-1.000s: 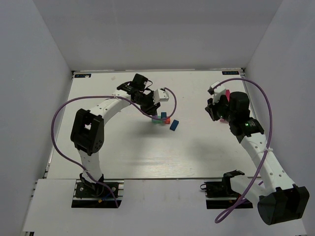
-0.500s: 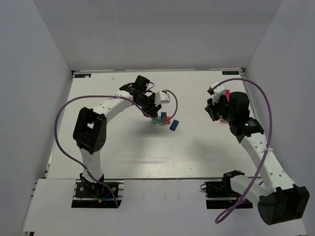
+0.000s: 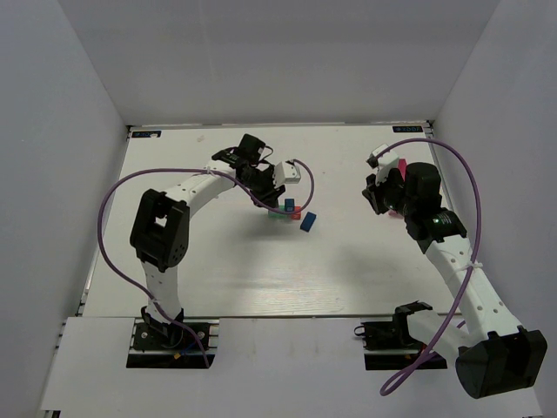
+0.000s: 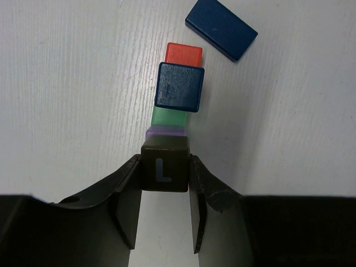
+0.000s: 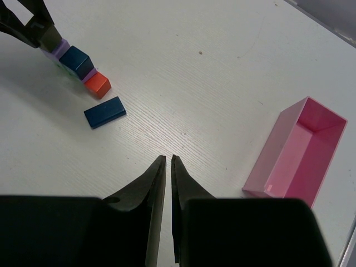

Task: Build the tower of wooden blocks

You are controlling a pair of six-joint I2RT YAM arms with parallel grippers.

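My left gripper (image 4: 164, 162) is shut on a dark grey block (image 4: 164, 172) marked "L". It holds that block right against the near end of the tower (image 3: 287, 210). The tower reads as a lilac block (image 4: 165, 132), a green block (image 4: 168, 117), a blue cube (image 4: 179, 87) on top, and a red-orange block (image 4: 184, 54) at the far end. A blue brick (image 4: 221, 28) lies flat, apart from the tower. My right gripper (image 5: 168, 158) is shut with nothing in it, hovering over bare table well to the right of the blocks (image 5: 77, 60).
A pink open box (image 5: 297, 153) lies on the table at the right, partly under the right arm in the top view (image 3: 402, 164). White walls close in the table on three sides. The left arm's purple cable (image 3: 300, 165) loops above the tower.
The left arm has barely moved, with the grey block still in its jaws. The right arm and the loose blocks have not moved.
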